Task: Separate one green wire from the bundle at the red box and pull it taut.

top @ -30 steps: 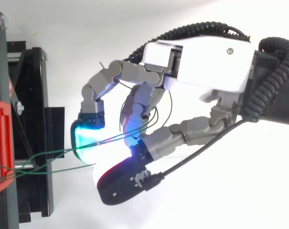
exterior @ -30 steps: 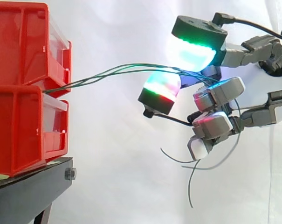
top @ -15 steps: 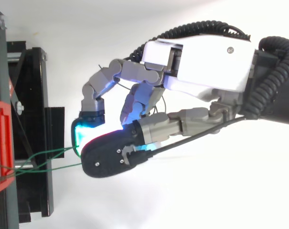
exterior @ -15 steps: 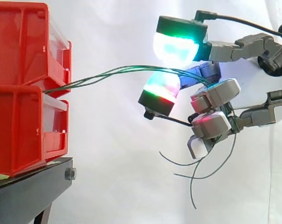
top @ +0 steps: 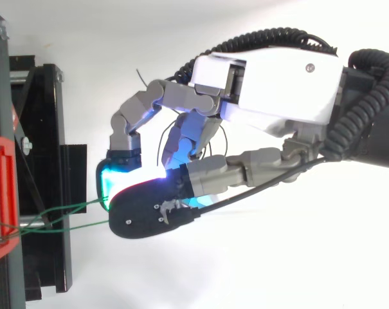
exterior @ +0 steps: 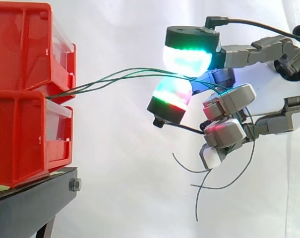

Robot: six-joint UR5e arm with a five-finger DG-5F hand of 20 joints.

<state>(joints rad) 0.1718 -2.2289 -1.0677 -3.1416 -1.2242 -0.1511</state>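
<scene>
Green wires [exterior: 97,82], thin, in hand [top: 271,84]

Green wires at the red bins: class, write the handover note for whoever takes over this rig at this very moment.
Hand: shut on the green wires, pinched between two glowing fingers.
Wires: they run from the gap between the stacked red bins on the black stand across to the hand; loose ends hang below it.
Done: bundle grasped.
Left: several strands lie in the pinch together, and they bow rather than run straight. Single one out and pull it taut.
</scene>
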